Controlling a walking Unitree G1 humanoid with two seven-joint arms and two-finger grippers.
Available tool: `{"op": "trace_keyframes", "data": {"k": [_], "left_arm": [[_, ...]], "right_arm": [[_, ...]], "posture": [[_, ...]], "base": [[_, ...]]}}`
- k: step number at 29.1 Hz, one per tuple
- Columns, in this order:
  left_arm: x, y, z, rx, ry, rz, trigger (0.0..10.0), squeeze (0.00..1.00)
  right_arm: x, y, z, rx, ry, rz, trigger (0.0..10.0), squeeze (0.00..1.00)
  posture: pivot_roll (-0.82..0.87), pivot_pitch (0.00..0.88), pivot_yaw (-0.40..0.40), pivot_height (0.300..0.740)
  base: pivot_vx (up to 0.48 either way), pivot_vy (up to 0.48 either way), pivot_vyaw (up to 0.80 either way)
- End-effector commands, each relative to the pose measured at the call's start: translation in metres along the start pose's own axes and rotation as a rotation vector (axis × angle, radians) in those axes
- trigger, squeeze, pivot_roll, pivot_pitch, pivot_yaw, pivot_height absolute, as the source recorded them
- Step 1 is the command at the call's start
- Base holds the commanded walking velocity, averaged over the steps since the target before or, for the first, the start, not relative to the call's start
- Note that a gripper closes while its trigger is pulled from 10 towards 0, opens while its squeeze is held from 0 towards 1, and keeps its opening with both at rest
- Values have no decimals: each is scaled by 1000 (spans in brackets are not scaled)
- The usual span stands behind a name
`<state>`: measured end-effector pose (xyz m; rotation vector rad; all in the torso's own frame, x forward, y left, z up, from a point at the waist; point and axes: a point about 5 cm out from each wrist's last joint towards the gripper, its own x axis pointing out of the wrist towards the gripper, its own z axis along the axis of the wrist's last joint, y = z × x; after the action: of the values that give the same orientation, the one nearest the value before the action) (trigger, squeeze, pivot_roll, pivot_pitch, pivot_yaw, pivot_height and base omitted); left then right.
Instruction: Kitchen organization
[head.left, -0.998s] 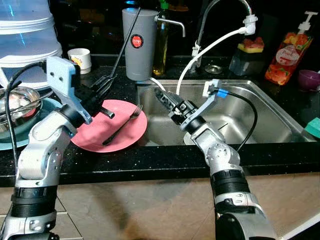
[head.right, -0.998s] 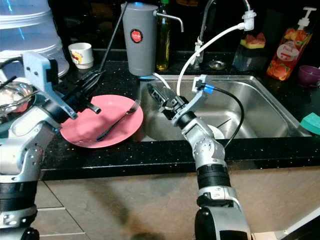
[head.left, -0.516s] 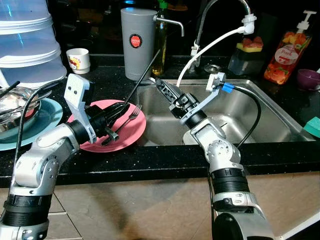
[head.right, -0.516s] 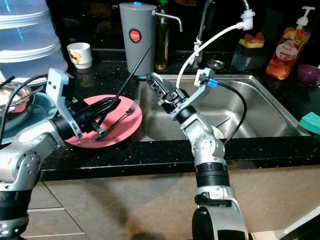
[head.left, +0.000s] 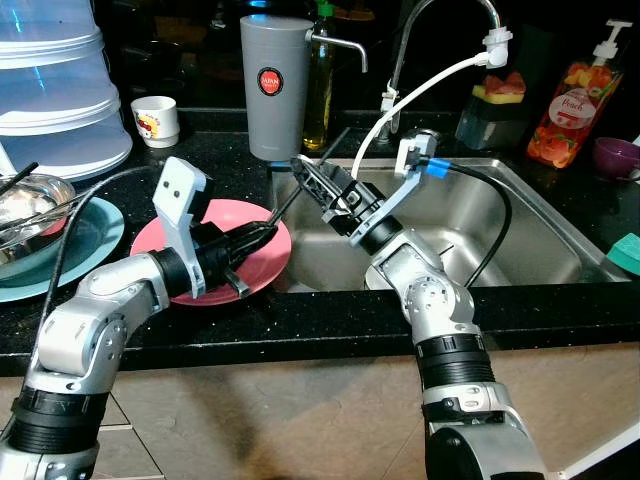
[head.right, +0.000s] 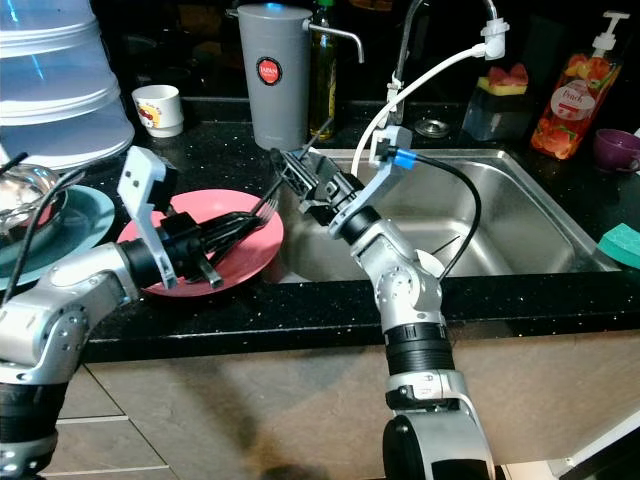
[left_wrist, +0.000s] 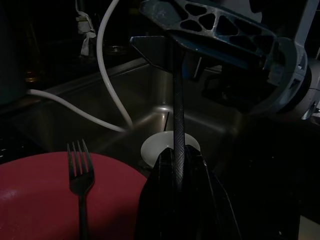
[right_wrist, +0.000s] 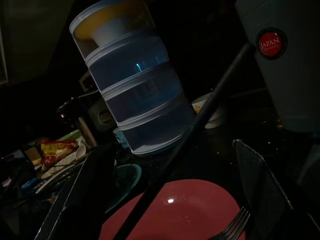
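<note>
My left gripper (head.left: 260, 232) hovers low over the pink plate (head.right: 250, 265), shut on a thin black stick (left_wrist: 178, 120). The stick slants up and to the right, toward the sink. Over the sink's left rim my right gripper (head.left: 312, 180) is open, its two fingers on either side of the stick's upper part (right_wrist: 200, 122), not closed on it. A dark fork (left_wrist: 77, 175) lies on the plate beside my left gripper.
A grey canister (head.left: 270, 85) and an oil bottle stand behind the plate. Stacked plastic containers (head.left: 55, 90), a white cup (head.left: 158, 120) and a teal plate (head.left: 85, 240) with a metal bowl are at the left. The steel sink (head.left: 520, 220) holds a small white dish (head.right: 430, 262).
My left gripper came down and right over the plate, carrying the stick. My right gripper moved left from above the sink until the stick lay between its fingers.
</note>
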<state>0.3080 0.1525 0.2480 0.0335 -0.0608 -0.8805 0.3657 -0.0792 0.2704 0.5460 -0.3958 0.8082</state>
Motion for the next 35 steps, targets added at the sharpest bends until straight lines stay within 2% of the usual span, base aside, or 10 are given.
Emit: {"op": "trace_keyframes", "data": {"k": [1, 2, 3, 4, 27, 28, 29, 31, 32, 35], "left_arm": [[-1, -2, -2, 20, 23, -9, 0, 0], [-1, -2, -3, 21, 26, -4, 0, 0], [-1, -1, -2, 25, 24, 1, 0, 0], [-1, -1, -2, 29, 21, 7, 0, 0], [-1, 1, 0, 47, 12, 22, 0, 0], [-1, 5, 1, 60, 7, 76, 0, 318], [-1, 6, 2, 62, 3, 96, 2667, 906], [0, 7, 2, 62, 0, 107, 2667, 906], [0, 8, 4, 49, -15, 100, 10000, 1000], [0, 8, 6, 33, -32, 89, 10000, 1000]], "right_arm": [[0, 2, 0, -15, 5, 8, 10000, 0], [0, 2, 0, -13, 5, 8, 10000, 0], [0, 1, 1, -3, 3, 3, 1961, 0], [0, 0, 1, 8, 2, -4, 0, 0], [1, -4, 6, 57, -26, -11, 0, 0], [2, -5, 9, 68, -41, -19, 0, 0], [3, -6, 9, 71, -46, -22, 0, 0], [3, -6, 10, 73, -49, -23, 0, 0], [3, -7, 12, 81, -62, -32, 0, 0], [4, -9, 14, 91, -77, -43, 0, 0]], "posture": [[134, 62, -17, 740], [134, 62, -17, 740], [134, 59, -18, 740], [135, 57, -19, 740], [138, 59, -22, 740], [138, 60, -23, 740], [138, 60, -23, 740], [138, 60, -23, 740], [138, 61, -24, 740], [138, 61, -24, 740]], "base": [[0, 0, 0], [0, 0, 0], [0, 0, 0], [0, 0, 0], [0, 0, 0], [0, 0, 0], [0, 0, 0], [0, 0, 0], [0, 0, 0], [0, 0, 0]]}}
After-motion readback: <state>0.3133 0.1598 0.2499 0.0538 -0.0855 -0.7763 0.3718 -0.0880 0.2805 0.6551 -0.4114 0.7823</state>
